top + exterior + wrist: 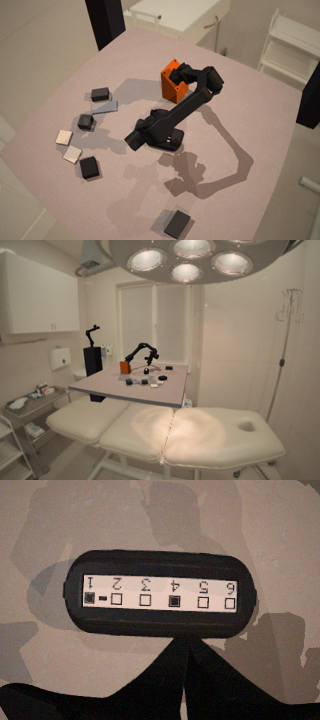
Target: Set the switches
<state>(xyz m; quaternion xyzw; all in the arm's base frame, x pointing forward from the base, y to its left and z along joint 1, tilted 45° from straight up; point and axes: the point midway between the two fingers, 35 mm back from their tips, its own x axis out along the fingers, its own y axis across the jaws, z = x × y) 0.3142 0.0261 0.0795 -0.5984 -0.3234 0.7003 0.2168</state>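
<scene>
The dark grey controller unit (160, 602) lies with its underside up on the bench (232, 124); its white label (160, 595) shows six numbered squares; squares 1 and 4 are filled; squares 2, 3, 5, 6 are empty.

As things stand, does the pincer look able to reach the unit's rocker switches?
Probably not. The controller unit shows its label to the wrist camera, so the switches face away; the shut pincer sits at its edge.
</scene>
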